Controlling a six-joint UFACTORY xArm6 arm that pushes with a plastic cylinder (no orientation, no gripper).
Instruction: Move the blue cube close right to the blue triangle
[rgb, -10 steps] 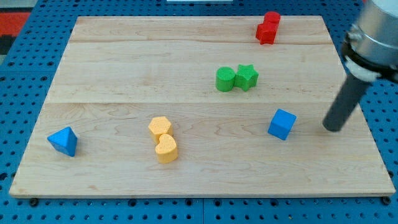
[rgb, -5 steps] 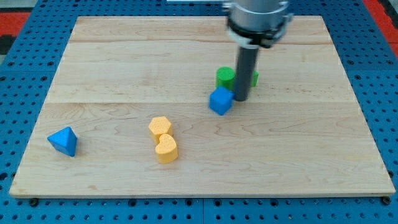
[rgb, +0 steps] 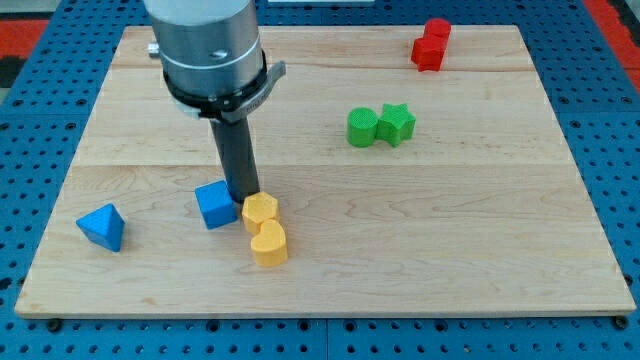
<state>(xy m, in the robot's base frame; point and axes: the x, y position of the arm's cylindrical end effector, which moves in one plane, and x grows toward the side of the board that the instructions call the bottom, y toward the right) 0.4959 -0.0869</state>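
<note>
Left of the counter's (rgb: 330, 270) middle, my tip (rgb: 244, 196) touches the blue cube's (rgb: 216, 205) right edge; the tool holds nothing; well apart, toward the view's left, sits the blue triangle (rgb: 102, 227)

A grey metal cylinder with a dark band carries my tip (rgb: 243, 196), a straight dark rod.

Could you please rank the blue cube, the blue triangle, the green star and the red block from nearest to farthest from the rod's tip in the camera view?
From my tip:
1. blue cube, right beside it on the view's left.
2. blue triangle, further to the view's left, near the board's edge.
3. green star, up toward the view's right.
4. red block, at the view's top right.
</note>
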